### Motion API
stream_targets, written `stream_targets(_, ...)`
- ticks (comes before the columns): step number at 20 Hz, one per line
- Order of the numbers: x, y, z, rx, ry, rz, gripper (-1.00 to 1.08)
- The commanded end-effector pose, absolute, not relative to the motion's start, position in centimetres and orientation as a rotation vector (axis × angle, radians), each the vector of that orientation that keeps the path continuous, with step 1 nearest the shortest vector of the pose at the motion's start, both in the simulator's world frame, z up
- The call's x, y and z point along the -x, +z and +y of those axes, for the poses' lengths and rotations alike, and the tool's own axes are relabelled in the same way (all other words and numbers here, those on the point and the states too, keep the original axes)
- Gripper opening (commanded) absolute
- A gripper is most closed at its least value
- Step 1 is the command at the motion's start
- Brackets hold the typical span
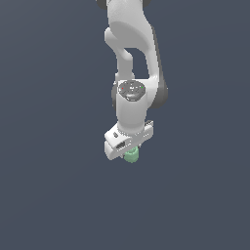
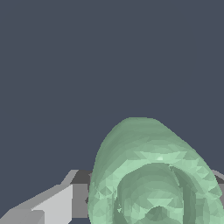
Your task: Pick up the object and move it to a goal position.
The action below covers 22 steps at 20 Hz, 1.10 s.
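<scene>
The object [image 1: 131,156] is a small pale mint-green stubby cylinder. In the exterior view it sits right under the white gripper body, between the fingers of my gripper [image 1: 130,152]. In the wrist view the object [image 2: 153,175] fills the near field, its ringed end facing the camera, with a grey finger [image 2: 52,205] pressed beside it and another finger edge [image 2: 218,179] on its other side. The gripper is shut on the object. The fingertips are mostly hidden by the object and the gripper body.
The white arm [image 1: 133,58] reaches down from above in the exterior view. A plain dark grey-blue ground [image 1: 49,195] lies all around it. No other objects or markers show.
</scene>
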<state>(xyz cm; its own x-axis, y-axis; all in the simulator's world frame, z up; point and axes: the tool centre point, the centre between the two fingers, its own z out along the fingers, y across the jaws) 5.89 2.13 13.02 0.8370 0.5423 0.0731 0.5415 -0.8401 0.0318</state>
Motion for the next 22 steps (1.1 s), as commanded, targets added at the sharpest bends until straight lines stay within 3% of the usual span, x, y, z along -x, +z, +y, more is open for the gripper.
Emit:
stream_targets(1,-6.8,16.3,1.7,-2.983,0.181,0.919,-1.0)
stream_targets(14,-10.1,38.6,-1.2,-2.831,0.551,1.148,-1.0)
stream_targets(22,-10.2,47.8,-2.5,-2.758,0.698,1.231,-1.0)
